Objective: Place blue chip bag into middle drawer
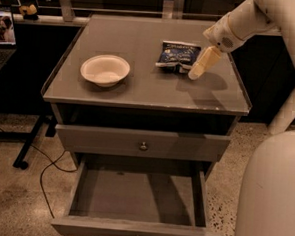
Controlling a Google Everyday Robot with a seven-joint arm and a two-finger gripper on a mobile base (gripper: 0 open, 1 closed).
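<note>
The blue chip bag (177, 55) lies flat on the grey cabinet top (139, 89), right of centre towards the back. My gripper (200, 64) hangs from the white arm coming in from the upper right, just off the bag's right edge and low over the cabinet top. The middle drawer (137, 197) is pulled out wide open below, and I see nothing inside it. The upper drawer (143, 142) with its round knob is nearly shut above it.
A white bowl (105, 70) sits on the left part of the cabinet top. A near part of my white arm (273, 198) fills the lower right. A cable (41, 176) trails on the speckled floor at the left, beside a dark desk with a laptop (2, 28).
</note>
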